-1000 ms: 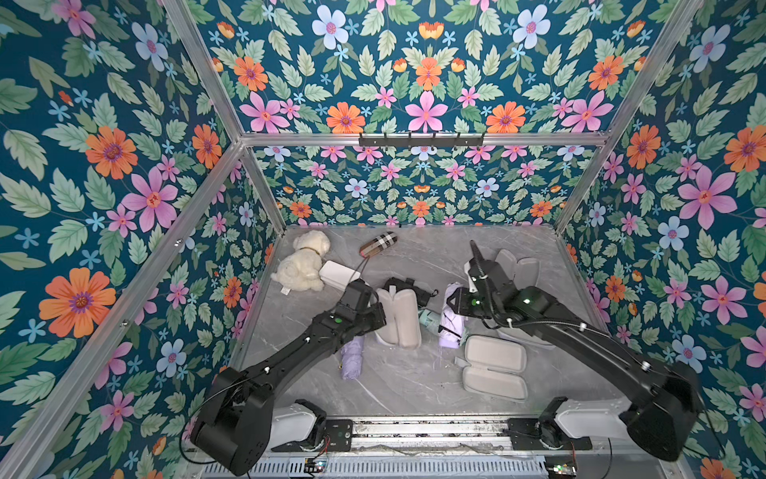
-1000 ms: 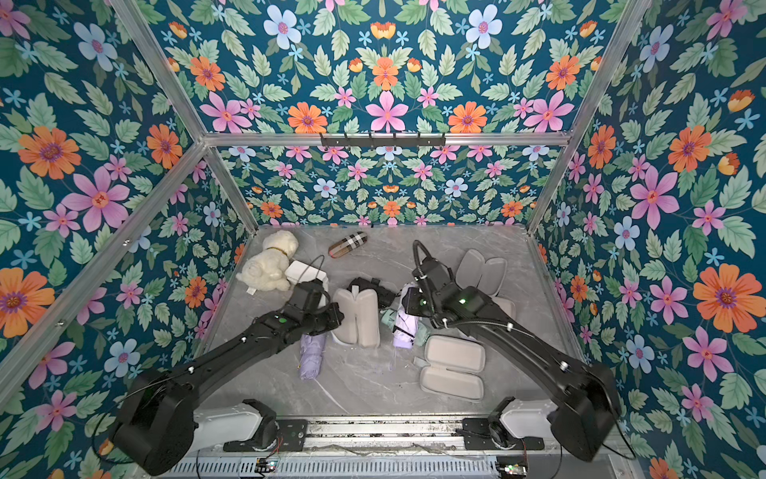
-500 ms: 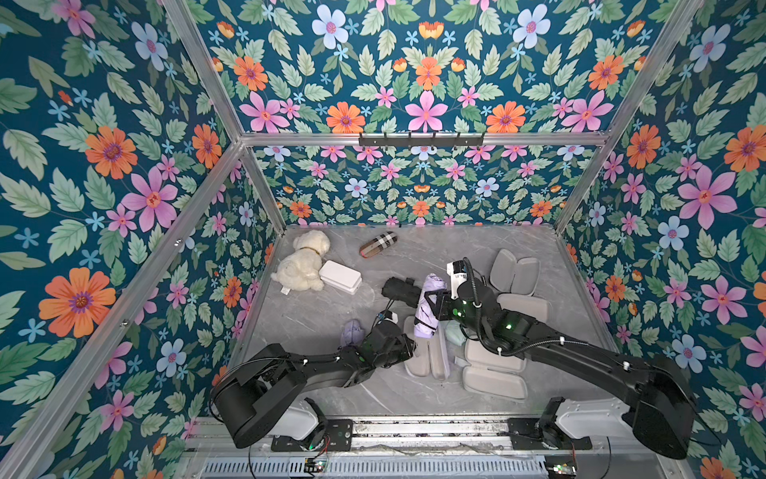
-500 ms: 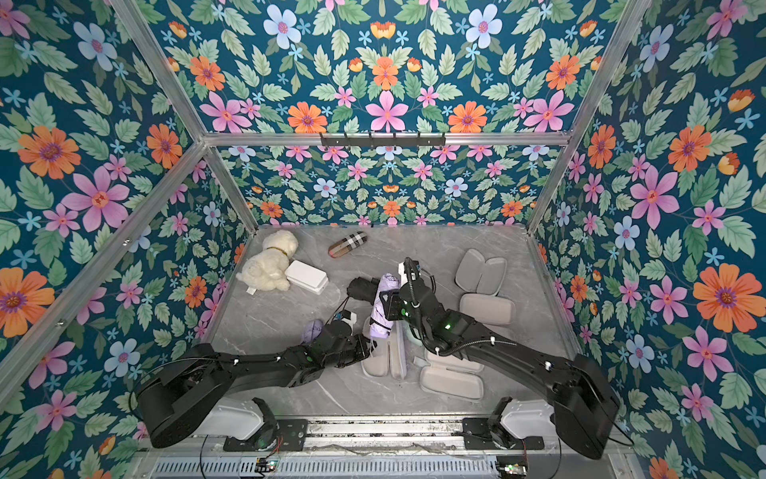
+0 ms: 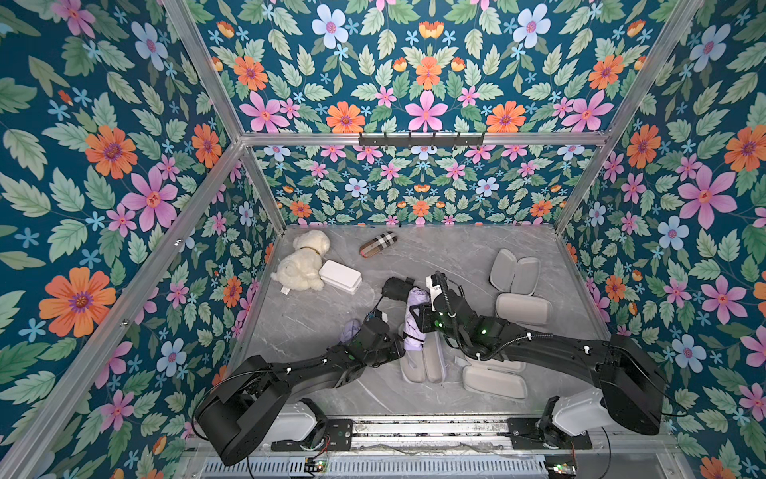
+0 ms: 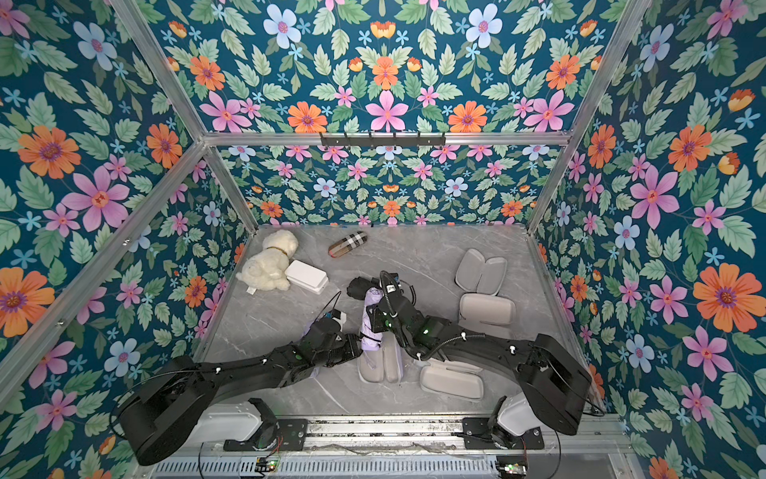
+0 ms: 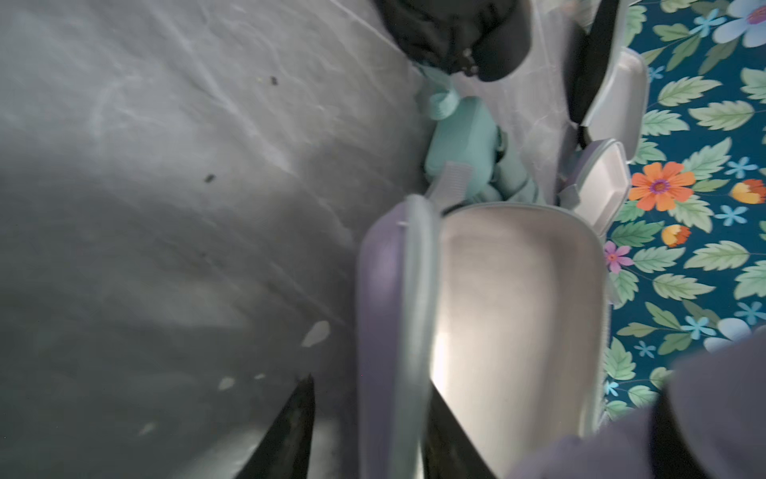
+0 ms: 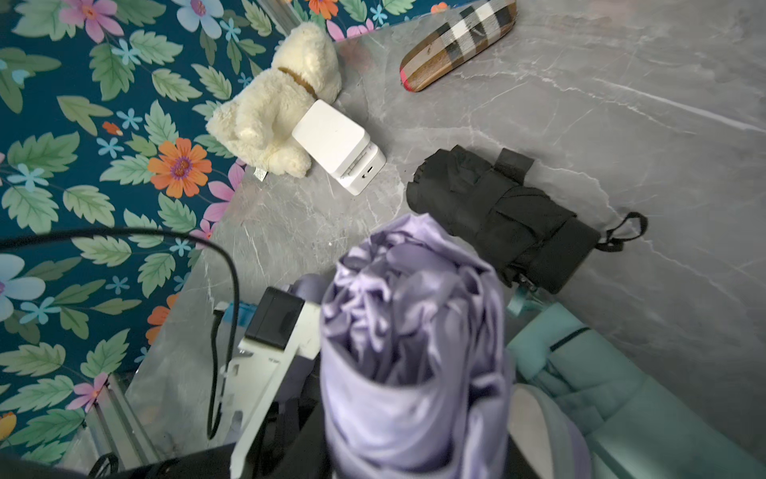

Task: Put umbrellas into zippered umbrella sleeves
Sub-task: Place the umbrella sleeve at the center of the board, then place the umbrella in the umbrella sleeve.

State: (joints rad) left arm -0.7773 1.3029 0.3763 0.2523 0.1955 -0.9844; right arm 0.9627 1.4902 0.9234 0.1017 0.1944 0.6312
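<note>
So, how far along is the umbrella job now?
Done: nothing yet; no umbrella seen inside a sleeve. In hand: the right tool holds a lavender umbrella over the open lavender sleeve. Left: seating it, zipping, then the black umbrella, mint umbrella, second lavender umbrella.

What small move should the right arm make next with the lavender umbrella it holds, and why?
Probably lower the lavender umbrella into the open lavender sleeve: the right end effector grips it over the grey lining, while the left end effector straddles the sleeve's wall.
</note>
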